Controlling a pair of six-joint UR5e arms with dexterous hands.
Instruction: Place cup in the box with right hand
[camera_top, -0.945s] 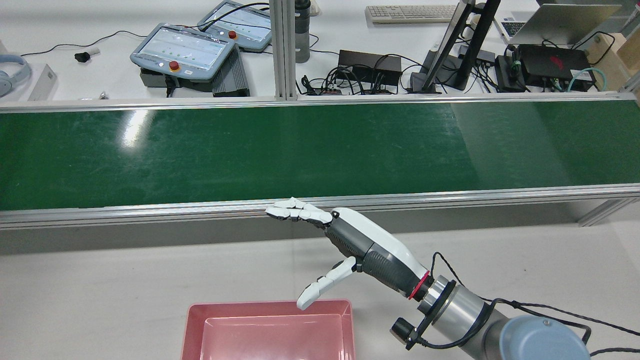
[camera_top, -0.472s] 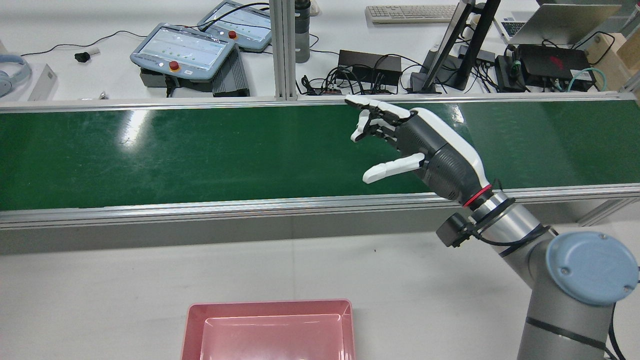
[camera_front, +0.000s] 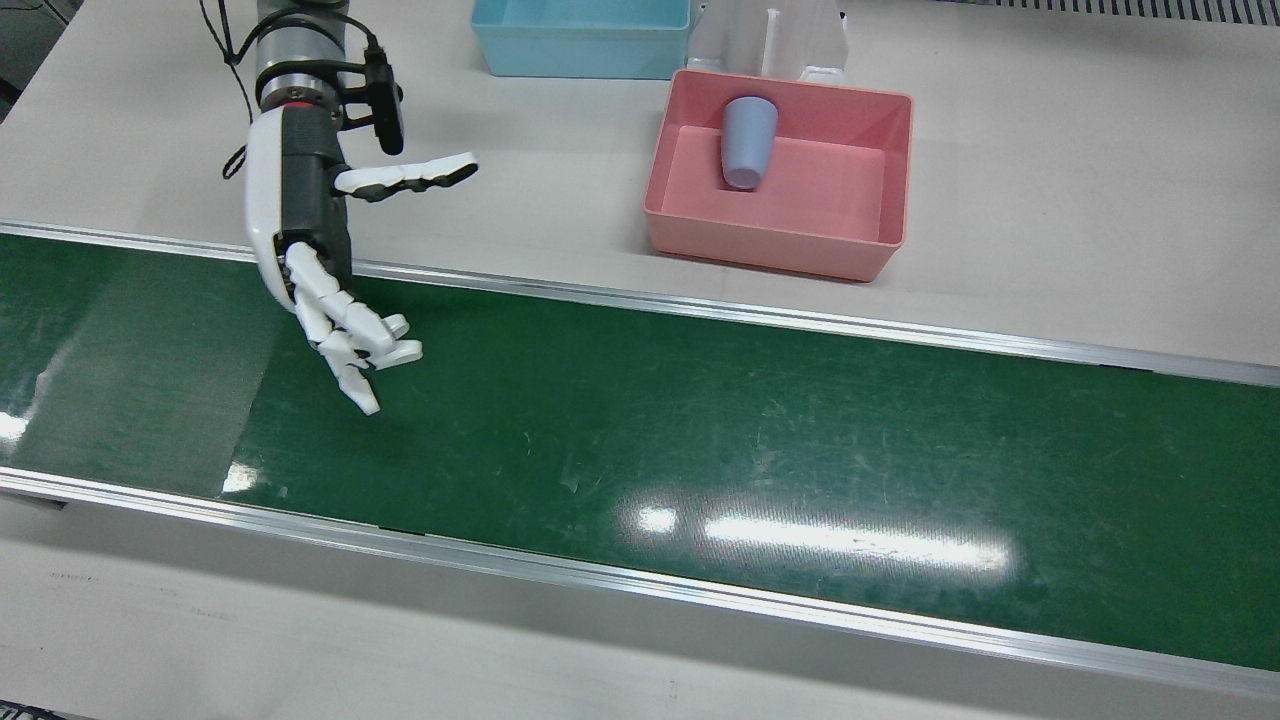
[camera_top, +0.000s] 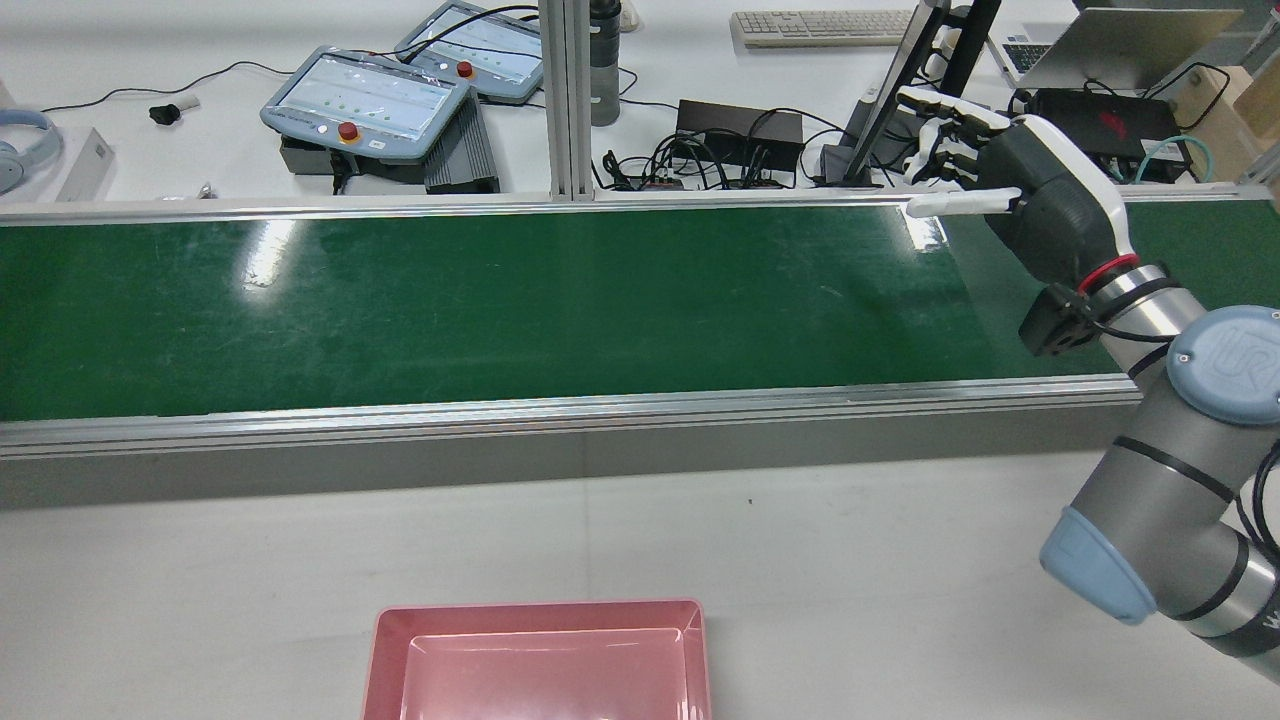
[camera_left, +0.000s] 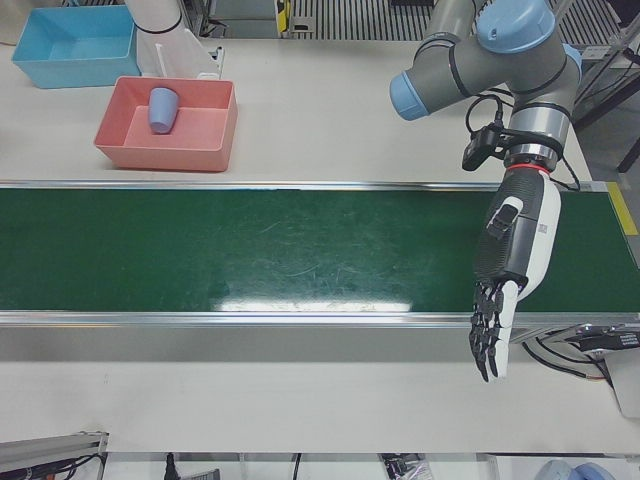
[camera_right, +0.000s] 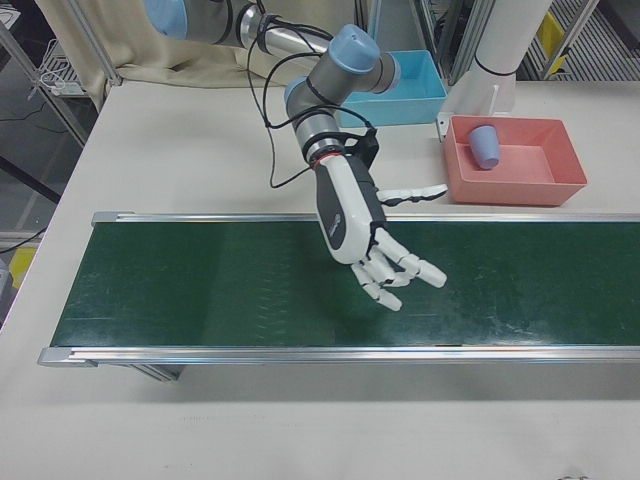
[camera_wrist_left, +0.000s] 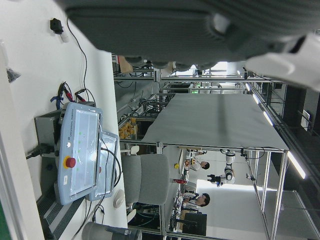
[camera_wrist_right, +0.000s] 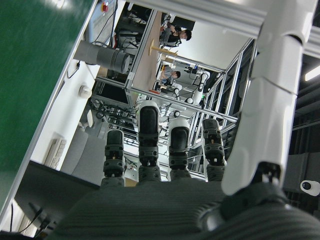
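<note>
A blue-grey cup (camera_front: 748, 140) lies tilted inside the pink box (camera_front: 770, 260), against the wall nearest the arms' pedestals; the cup (camera_right: 485, 147) also shows in the right-front view. The rear view shows only part of the box (camera_top: 540, 612), and no cup. My right hand (camera_front: 300, 230) hovers open over the green conveyor belt (camera_front: 700, 450), well to the left of the box, with its fingers spread and nothing in them. In the rear view the right hand (camera_top: 1040, 200) is at the belt's far right. My left hand (camera_left: 510, 260) hangs open and empty, fingers nearly level, over the belt's other end.
A light blue bin (camera_front: 580, 45) and a white pedestal (camera_front: 770, 35) stand behind the pink box. Beyond the belt, on the operators' table, are two teach pendants (camera_top: 365, 100), cables and a monitor stand (camera_top: 900, 120). Aluminium rails (camera_front: 800, 320) run along both sides of the belt.
My right hand rose from just above the pink box's rim and swung forward and right, across the belt to its far right side. It stayed open.
</note>
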